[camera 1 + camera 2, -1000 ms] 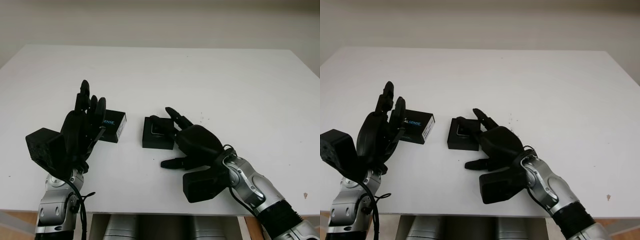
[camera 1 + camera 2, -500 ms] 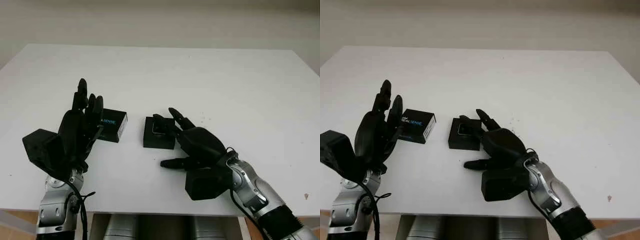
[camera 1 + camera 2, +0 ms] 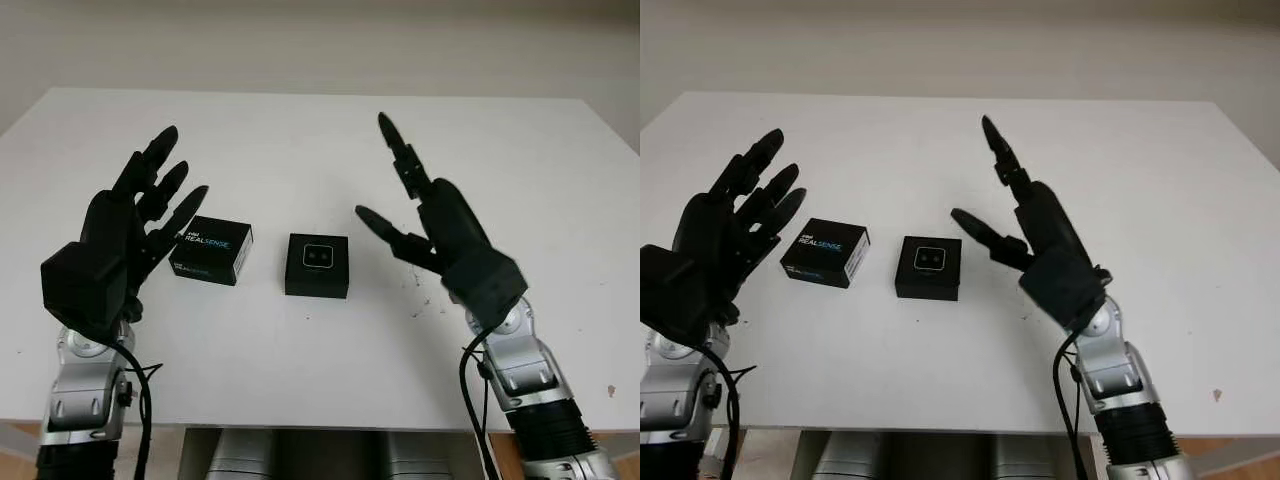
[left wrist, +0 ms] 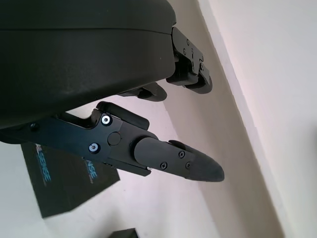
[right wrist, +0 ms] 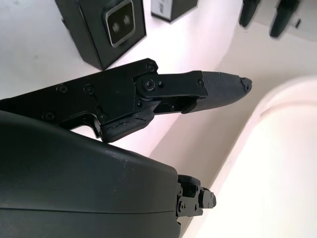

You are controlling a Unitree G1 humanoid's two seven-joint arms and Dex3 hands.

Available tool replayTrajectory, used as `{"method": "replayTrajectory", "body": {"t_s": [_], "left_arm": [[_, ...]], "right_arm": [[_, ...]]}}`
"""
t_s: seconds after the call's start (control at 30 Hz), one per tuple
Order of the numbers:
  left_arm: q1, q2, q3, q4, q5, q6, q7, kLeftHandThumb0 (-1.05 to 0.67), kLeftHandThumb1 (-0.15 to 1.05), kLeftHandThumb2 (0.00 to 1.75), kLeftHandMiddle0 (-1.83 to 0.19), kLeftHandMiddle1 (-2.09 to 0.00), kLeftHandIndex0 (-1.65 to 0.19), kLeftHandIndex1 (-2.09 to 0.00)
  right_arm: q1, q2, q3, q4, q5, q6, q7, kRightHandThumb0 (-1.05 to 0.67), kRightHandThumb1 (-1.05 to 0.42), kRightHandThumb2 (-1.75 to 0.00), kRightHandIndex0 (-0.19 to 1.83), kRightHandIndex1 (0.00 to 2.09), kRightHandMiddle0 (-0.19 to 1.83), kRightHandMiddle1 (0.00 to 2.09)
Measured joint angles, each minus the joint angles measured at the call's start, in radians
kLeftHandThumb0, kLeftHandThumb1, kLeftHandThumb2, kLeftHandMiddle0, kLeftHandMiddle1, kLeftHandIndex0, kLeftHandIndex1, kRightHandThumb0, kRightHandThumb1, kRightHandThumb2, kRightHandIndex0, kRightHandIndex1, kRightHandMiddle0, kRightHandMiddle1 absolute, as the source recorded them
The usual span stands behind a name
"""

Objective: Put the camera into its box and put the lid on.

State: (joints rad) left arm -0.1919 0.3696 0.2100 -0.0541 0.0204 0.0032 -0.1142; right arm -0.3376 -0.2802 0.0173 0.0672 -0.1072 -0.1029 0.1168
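A small black box (image 3: 317, 266) stands open at the table's middle, with the silver-faced camera (image 3: 318, 256) lying in it. The right wrist view looks down on this box (image 5: 94, 34) and the camera (image 5: 121, 17). The black lid (image 3: 211, 250), printed REALSENSE, lies flat on the table just left of the box, apart from it; it also shows under the left hand (image 4: 64, 183). My left hand (image 3: 160, 190) is raised above the table left of the lid, open and holding nothing. My right hand (image 3: 400, 190) is raised to the right of the box, open and holding nothing.
The white table (image 3: 300, 140) stretches wide behind and to both sides of the box and lid. Its front edge (image 3: 300, 415) runs close below both arms. A pale wall rises behind the far edge.
My right hand has lifted off the box and swung up and to the right. My left hand has risen from beside the lid. Box and lid now lie uncovered.
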Motion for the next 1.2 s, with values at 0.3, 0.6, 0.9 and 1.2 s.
{"method": "replayTrajectory", "body": {"t_s": [0.3,0.6,0.9,1.2], "left_arm": [[-0.085,0.282,-0.071,0.167,0.153,-0.107,-0.222,-0.74,0.96,0.05,-0.09,-0.01,-0.06,-0.07],[-0.259,0.433,-0.238,0.365,0.381,-0.306,-0.292,-0.78,0.9,0.04,0.03,-0.04,0.01,-0.04],[-0.415,0.439,-0.375,0.544,0.565,-0.397,-0.212,-0.77,0.87,0.05,0.03,-0.05,0.02,-0.05],[-0.502,0.437,-0.462,0.653,0.647,-0.467,-0.162,-0.75,0.86,0.05,0.01,-0.06,0.03,-0.05]], "right_arm": [[-0.061,-0.006,-0.116,-0.011,0.211,0.199,0.104,-0.71,-1.05,-0.47,-0.15,0.02,-0.11,0.01],[-0.076,-0.005,-0.182,-0.013,0.322,0.263,0.135,-0.65,-1.05,-0.65,-0.18,0.02,-0.15,0.0],[-0.084,-0.005,-0.219,-0.034,0.412,0.381,0.129,-0.68,-1.05,-0.66,-0.19,0.0,-0.18,0.01],[-0.082,-0.004,-0.217,-0.067,0.393,0.39,0.09,-0.63,-1.05,-0.67,-0.18,0.01,-0.16,0.03]]}}
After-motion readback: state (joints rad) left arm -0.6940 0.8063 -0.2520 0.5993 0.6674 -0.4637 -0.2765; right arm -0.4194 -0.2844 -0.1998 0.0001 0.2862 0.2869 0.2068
